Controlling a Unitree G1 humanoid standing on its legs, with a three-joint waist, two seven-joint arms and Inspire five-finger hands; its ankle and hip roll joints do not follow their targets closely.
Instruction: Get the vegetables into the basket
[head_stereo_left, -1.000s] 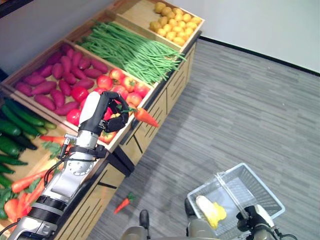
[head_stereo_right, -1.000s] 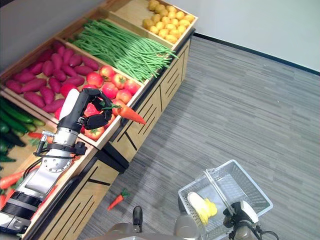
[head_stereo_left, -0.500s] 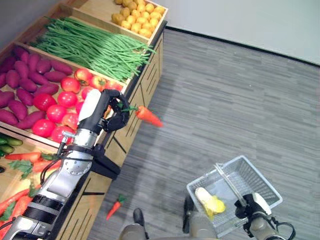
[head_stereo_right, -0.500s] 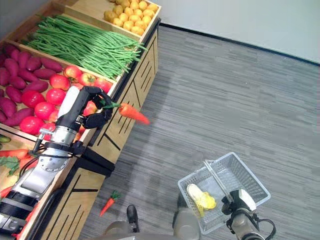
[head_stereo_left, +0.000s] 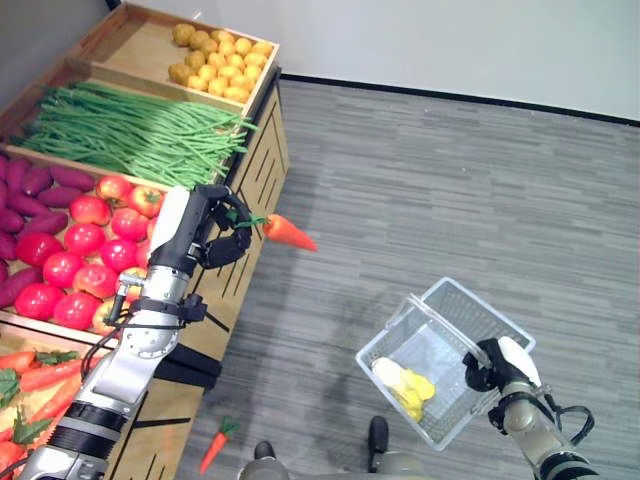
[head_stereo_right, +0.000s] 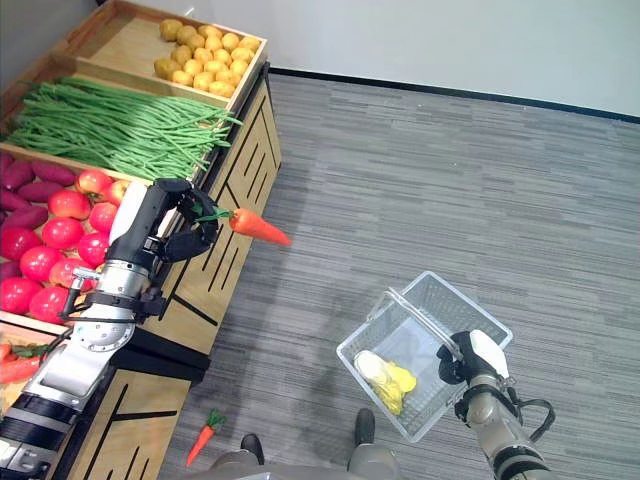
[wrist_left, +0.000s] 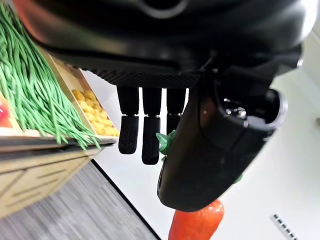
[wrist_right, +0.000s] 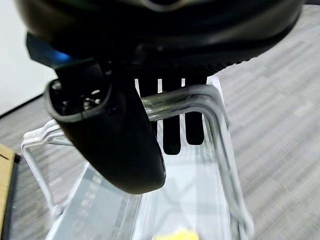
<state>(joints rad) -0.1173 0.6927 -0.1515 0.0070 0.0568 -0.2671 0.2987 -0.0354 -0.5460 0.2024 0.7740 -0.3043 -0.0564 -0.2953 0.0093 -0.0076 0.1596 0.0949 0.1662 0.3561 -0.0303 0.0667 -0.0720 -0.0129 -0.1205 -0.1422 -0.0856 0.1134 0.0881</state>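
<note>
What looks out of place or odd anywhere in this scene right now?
One small orange carrot with a green top lies on the grey carpet floor at the foot of the wooden produce stand, away from the carrots in their bin. It looks dropped. Nothing else stands out.

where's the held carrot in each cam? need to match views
Left eye: carrot centre-left, in the left hand, past the stand's edge.
Right eye: carrot, same spot.
Left wrist: orange body beyond the thumb.
Right wrist: basket handle instead.
Shared landmark: green beans.
</note>
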